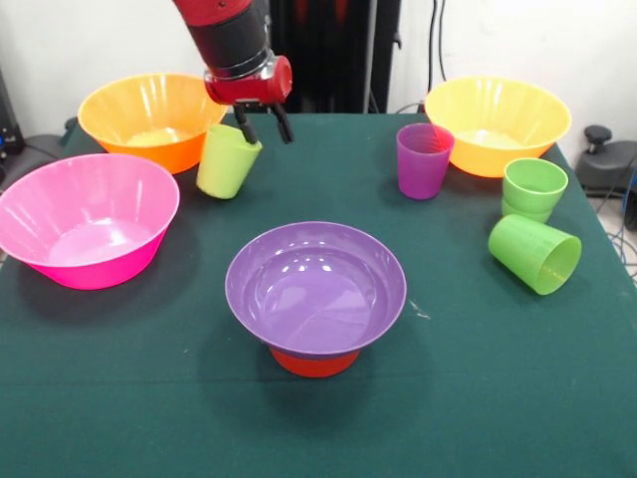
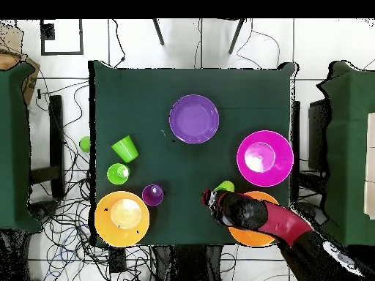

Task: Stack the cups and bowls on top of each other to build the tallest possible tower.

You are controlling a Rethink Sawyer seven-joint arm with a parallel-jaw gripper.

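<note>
The hand (image 1: 261, 126) is open at the rim of the yellow-green cup (image 1: 227, 161) — tilted, beside the orange-yellow bowl (image 1: 149, 118).

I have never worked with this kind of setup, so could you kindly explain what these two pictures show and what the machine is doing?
The red and black thing is a robot arm; its gripper is the clamp at its end. One picture looks across the green table toward the robot, the other looks straight down from above.

The gripper is open at the rim of a yellow-green cup, tilted, beside an orange-yellow bowl. Mid-table, a purple bowl sits on a small orange bowl: the start of a tower. Also on the table are a big pink bowl, a second orange-yellow bowl, a purple cup, and two green cups, one upright, one on its side.
</note>
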